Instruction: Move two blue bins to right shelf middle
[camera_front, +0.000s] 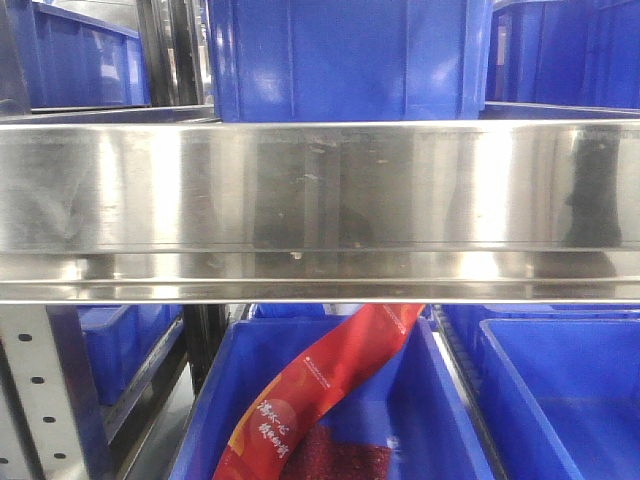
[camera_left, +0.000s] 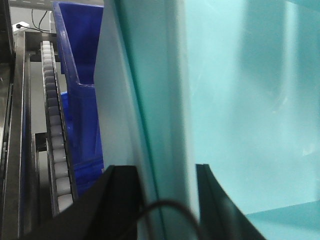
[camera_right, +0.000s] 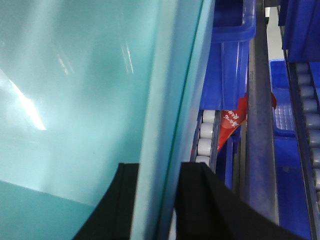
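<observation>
A pale sky-blue bin fills the left wrist view (camera_left: 250, 100) and the right wrist view (camera_right: 75, 90), with smooth plain walls. My left gripper (camera_left: 165, 172) is shut on its wall, one black finger (camera_left: 120, 200) outside and one inside. My right gripper (camera_right: 156, 170) is shut on a wall the same way, with its outer finger (camera_right: 200, 205) on the roller side. A thin seam runs along each gripped wall. I cannot tell whether this is one bin or two nested. Neither bin nor grippers show in the front view.
A steel shelf beam (camera_front: 320, 200) spans the front view. Royal-blue crates (camera_front: 340, 60) stand above it. Below it, a royal-blue crate (camera_front: 440, 420) holds a red packet (camera_front: 320, 380). Roller tracks (camera_left: 52, 125) (camera_right: 205, 135) and royal-blue crates (camera_left: 82, 100) (camera_right: 232, 60) flank the bin.
</observation>
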